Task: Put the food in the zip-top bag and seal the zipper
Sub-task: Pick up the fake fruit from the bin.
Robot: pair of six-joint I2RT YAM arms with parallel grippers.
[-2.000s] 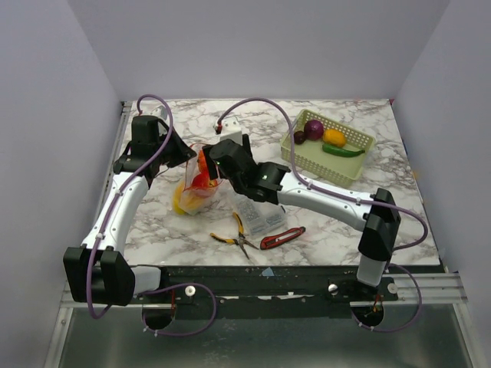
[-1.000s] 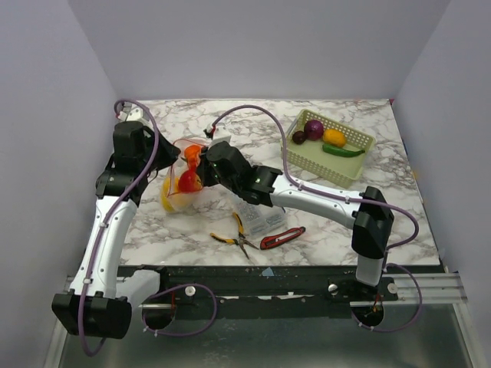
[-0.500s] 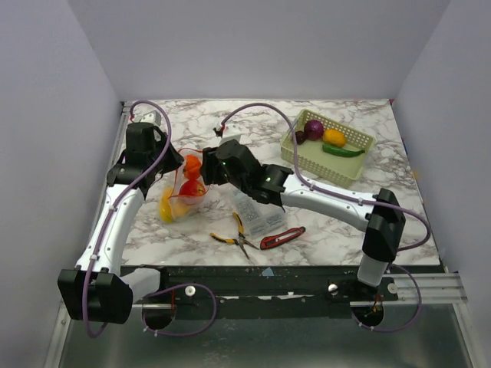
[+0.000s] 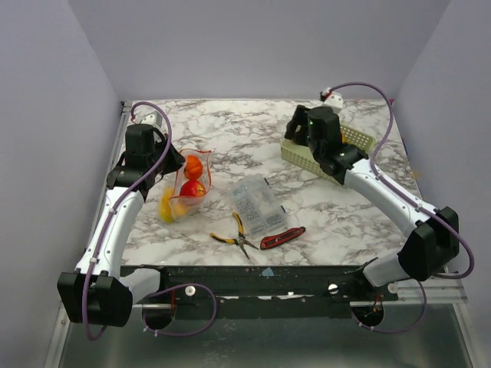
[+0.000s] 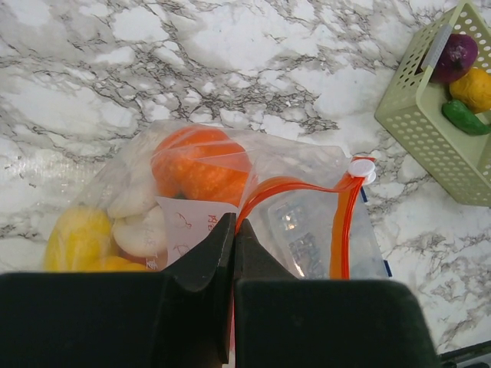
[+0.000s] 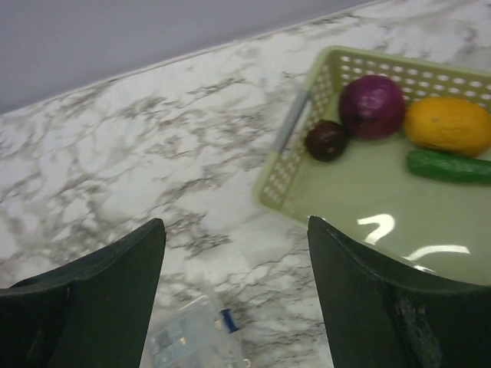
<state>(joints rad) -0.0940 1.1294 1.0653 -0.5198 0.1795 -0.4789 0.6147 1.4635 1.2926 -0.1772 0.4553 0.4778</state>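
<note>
The marble counter (image 4: 253, 130) carries the zip-top bag (image 4: 184, 192) at left-centre, with orange, red and yellow food (image 5: 201, 161) inside. The closed left gripper (image 5: 233, 230) pinches its edge by the orange-red zipper (image 5: 341, 230). The right gripper (image 6: 234, 230) gapes open near the upper-right basket (image 6: 276, 180).

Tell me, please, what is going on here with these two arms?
The left arm holds the clear bag, jaws shut on its mouth edge. An orange fruit and a yellow one are already inside, and the zipper is not closed. The right arm hangs by the green basket with jaws open and empty. A purple onion, a small dark fruit, an orange-yellow fruit and a cucumber lie in the basket.
</note>
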